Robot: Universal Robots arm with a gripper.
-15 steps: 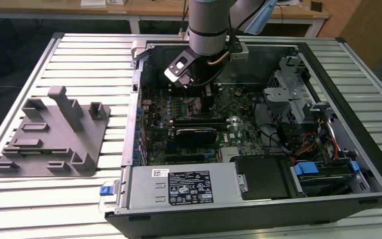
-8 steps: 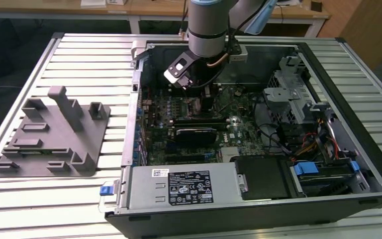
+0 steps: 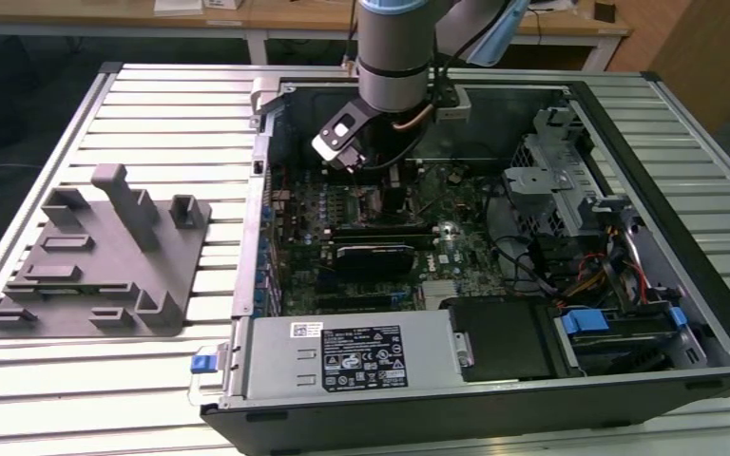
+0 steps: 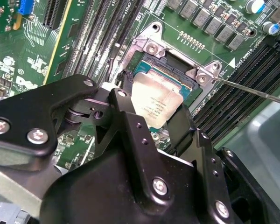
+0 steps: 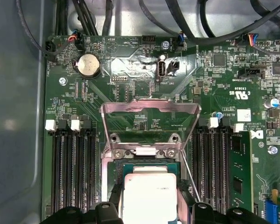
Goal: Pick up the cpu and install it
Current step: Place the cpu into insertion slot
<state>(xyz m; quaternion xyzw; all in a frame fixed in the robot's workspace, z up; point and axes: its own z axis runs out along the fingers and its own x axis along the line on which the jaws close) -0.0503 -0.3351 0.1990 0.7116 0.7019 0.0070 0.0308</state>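
**Desk:** What is the hand doing?

**Operator:** I see my gripper [image 4: 153, 106] clamped on the cpu [image 4: 158, 100]. One black finger presses each of two opposite edges, and the silvery top plate faces up between them.

**Desk:** Where's the chip?

**Operator:** It's directly under the hand, at the open socket [image 4: 161, 70]. I cannot tell whether it is fully seated. Just past my fingertips the load plate [image 5: 149, 112] stands raised, and its thin lever [image 4: 252, 91] runs out beside the hand. Memory slots [image 5: 72, 172] flank the hand on both sides. Farther out on the board is a coin battery [image 5: 89, 65]. Well away, outside the computer case [image 3: 467, 427], the grey fixture block [image 3: 99, 256] sits on the slatted table [image 3: 163, 104].
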